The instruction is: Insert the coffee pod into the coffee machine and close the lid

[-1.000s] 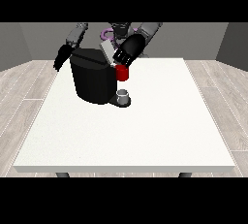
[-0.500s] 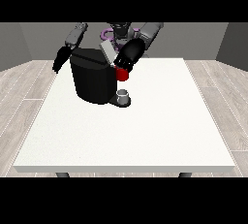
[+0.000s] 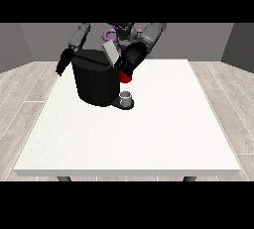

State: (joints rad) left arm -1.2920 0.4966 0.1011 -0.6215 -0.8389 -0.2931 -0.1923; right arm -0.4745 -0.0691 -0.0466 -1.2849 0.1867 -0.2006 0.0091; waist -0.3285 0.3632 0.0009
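- We see a boxy matte-black coffee machine (image 3: 94,82) standing near the far-left part of the smooth white surface (image 3: 149,139), with a small grey cup (image 3: 127,97) on its base.
- The robot hand at the view's right (image 3: 128,63) sits at a red thing at the machine (image 3: 125,77) — finger pose we cannot tell.
- The robot hand at the view's left (image 3: 63,64) hangs beside the machine, past the surface's left edge — fingers unclear.
- Wide bare room lies toward the near edge.
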